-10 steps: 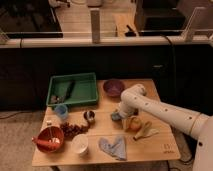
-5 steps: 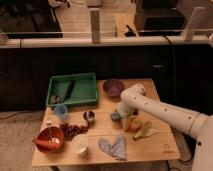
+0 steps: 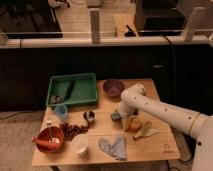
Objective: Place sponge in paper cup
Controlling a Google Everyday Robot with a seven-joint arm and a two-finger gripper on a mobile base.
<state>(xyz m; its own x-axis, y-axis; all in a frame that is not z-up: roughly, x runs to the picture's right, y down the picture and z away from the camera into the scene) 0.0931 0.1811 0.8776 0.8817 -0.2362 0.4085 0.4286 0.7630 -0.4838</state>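
The sponge (image 3: 59,92) lay on the counter under the gripper, well apart from the cup (image 3: 79,144) near the front edge. The gripper (image 3: 116,115) hung low mid-counter, arm bent down from the right; whether its jaws stood apart I could not tell.

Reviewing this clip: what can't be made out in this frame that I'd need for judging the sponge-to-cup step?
- Gripper, camera view: low over the wooden table centre, under the white arm; its tips merge with whatever is beneath.
- Small flat teal-green sponge: only a sliver by the gripper, contact unclear.
- Wide white paper cup, front left: its inside is too small to read.
- Green plastic tray: dark contents are blurred.
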